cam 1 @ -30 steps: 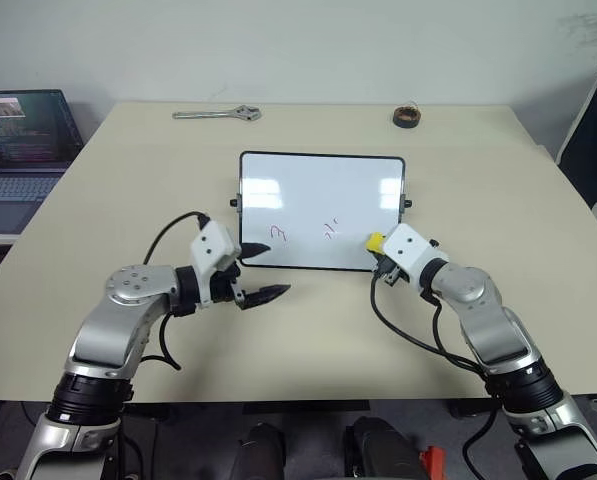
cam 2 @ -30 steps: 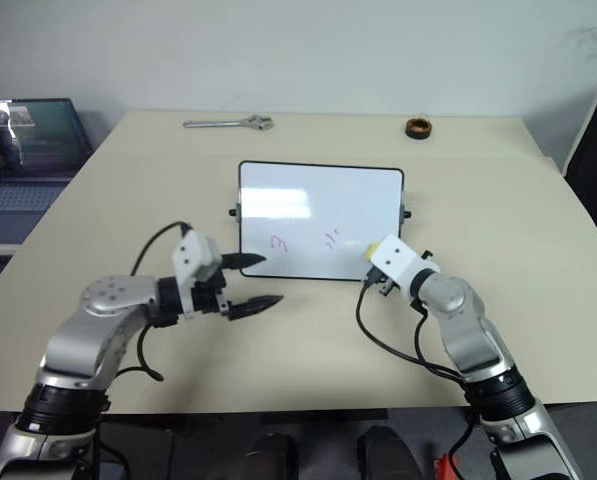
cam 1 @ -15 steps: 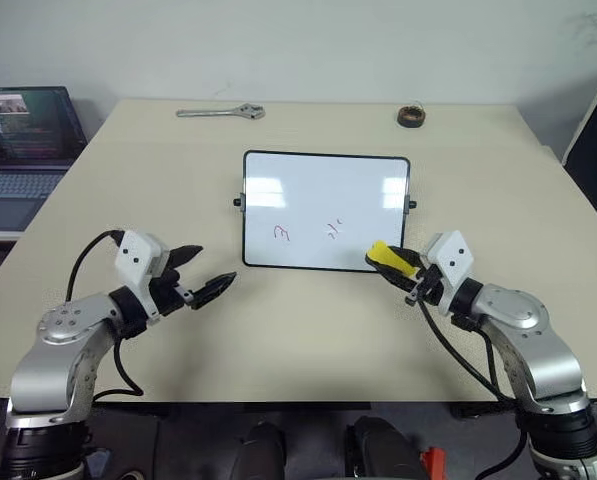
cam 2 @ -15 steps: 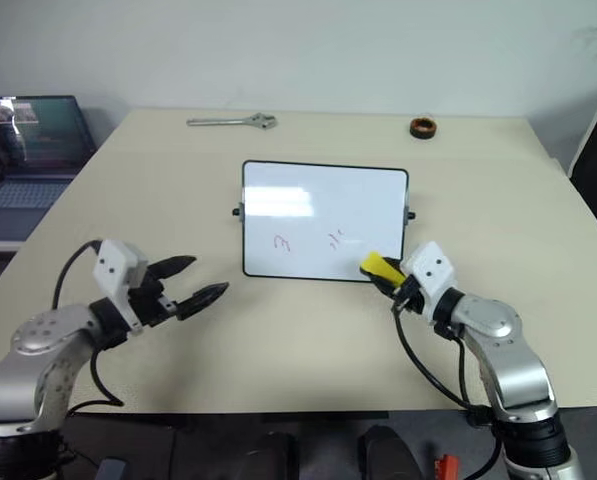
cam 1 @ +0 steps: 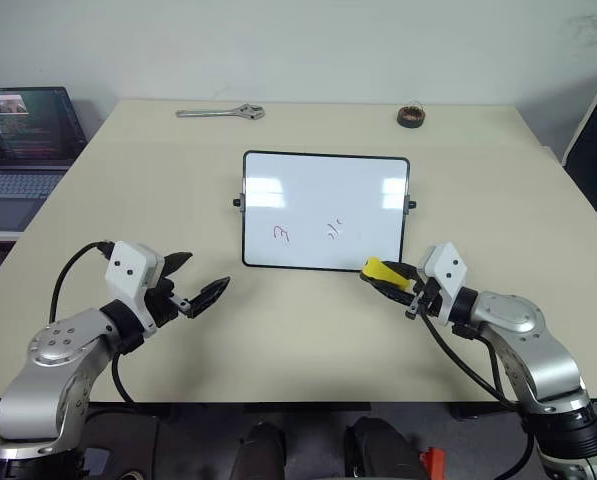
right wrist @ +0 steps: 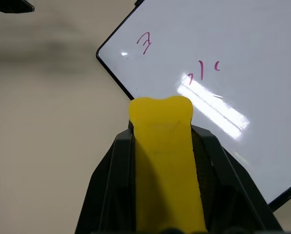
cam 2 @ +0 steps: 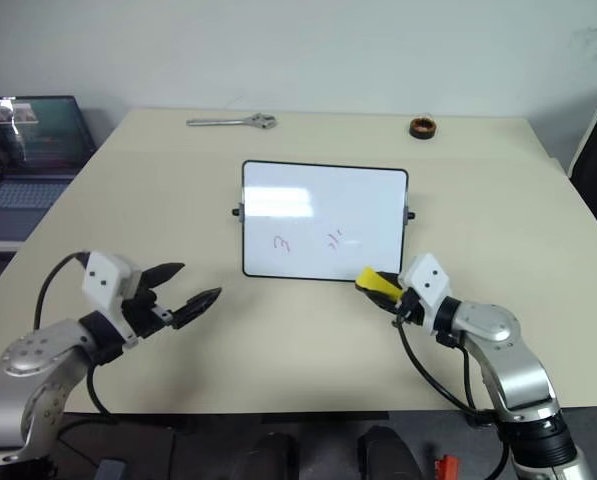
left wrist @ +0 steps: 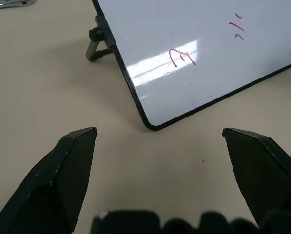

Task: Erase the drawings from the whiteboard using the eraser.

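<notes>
Right gripper (cam 1: 390,281) pinching eraser (cam 1: 382,272), soft yellow block squeezed narrow between black fingers, held just off whiteboard's near right corner; whiteboard (cam 1: 325,208) glossy white, thin black frame, rounded corners, propped on matte beige table (cam 1: 308,340); drawings (cam 1: 280,234), red "3" and short dashes, on whiteboard's lower half; left gripper (cam 1: 196,281) spread wide, empty, off whiteboard's near left corner, apart from it.

Looks like a lab or workshop room w/ office bits. I'm at a big plain beige table (cam 1: 278,340) against a bare white wall (cam 1: 298,45). A wrench (cam 1: 219,113) lies near the table's far edge, a dark tape roll (cam 1: 410,116) toward its far right corner. Off the left edge, a laptop (cam 1: 18,140) sits open w/ its screen lit.
</notes>
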